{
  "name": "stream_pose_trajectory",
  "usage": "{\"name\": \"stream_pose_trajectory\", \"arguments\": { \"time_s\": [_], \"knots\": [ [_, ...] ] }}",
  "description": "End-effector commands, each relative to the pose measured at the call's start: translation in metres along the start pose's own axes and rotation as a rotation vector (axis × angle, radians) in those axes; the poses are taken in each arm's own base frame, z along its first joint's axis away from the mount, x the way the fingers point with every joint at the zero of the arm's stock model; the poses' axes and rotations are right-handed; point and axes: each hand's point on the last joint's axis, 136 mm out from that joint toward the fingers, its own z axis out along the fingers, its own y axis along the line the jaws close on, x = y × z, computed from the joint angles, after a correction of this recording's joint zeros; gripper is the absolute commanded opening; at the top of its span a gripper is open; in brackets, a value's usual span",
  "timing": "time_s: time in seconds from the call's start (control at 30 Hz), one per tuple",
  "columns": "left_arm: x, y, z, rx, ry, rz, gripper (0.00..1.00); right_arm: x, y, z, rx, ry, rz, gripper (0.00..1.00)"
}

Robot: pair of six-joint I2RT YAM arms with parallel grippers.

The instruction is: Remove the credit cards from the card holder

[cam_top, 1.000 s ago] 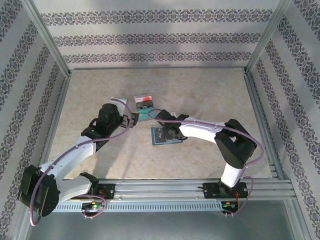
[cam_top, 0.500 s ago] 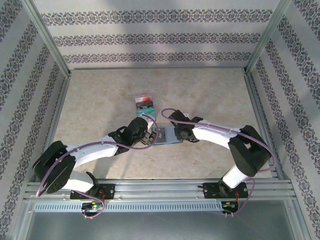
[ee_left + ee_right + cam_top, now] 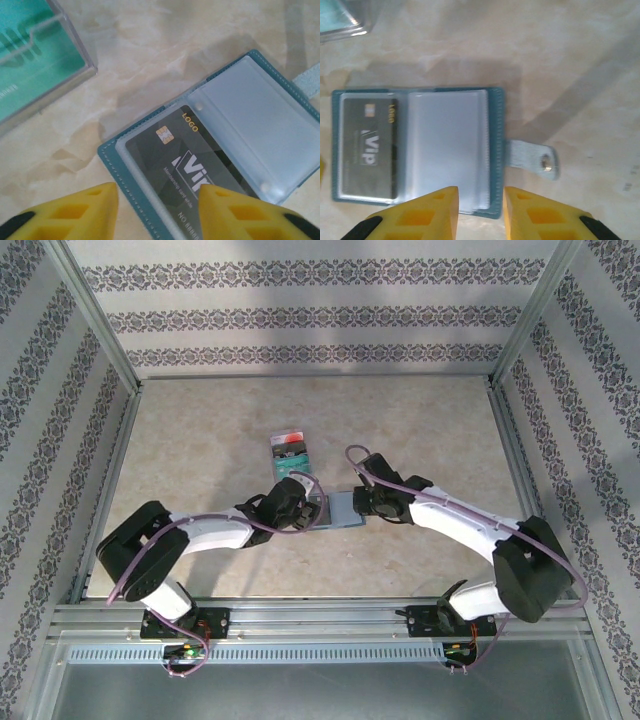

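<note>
Since a second ago, our left arm has swung in from beside the clear plastic case [image 3: 290, 450] to the left edge of the card holder [image 3: 342, 510], and its fingers have narrowed. Our right arm has edged along the holder's right side, elbow pushed out toward the right edge of the table [image 3: 200, 440].

From the left now: the left gripper [image 3: 157, 194] hangs low over the holder's left corner, fingers apart and holding nothing. One finger is over bare table, the other over the black card [image 3: 185, 165] that sits in the left pocket. Behind it, toward the far edge, the case holds a teal card [image 3: 30, 50].

The holder lies open and flat near the table's middle, with clear sleeves [image 3: 447, 150] on its right half and the closure tab [image 3: 532, 159] sticking out from that half's outer edge. The right gripper [image 3: 480, 200] stands over that half's edge, fingers a narrow gap apart; they do not touch it.
</note>
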Motion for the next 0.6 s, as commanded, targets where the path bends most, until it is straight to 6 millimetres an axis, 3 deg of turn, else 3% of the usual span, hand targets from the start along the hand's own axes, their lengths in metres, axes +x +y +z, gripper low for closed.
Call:
{"name": "stream_pose_trajectory", "arguments": {
  "time_s": [0.0,0.3,0.57],
  "knots": [
    [-0.019,-0.005,0.008,0.07,-0.05,-0.108,0.38,-0.005,0.032,0.008,-0.147,0.042,0.047,0.29],
    [-0.016,0.001,0.022,0.1,-0.021,-0.168,0.22,-0.002,0.069,0.034,-0.305,0.112,0.09,0.27],
    [-0.002,0.005,0.026,0.095,0.017,-0.173,0.18,0.004,0.073,0.052,-0.317,0.147,0.109,0.27]
  ]
}}
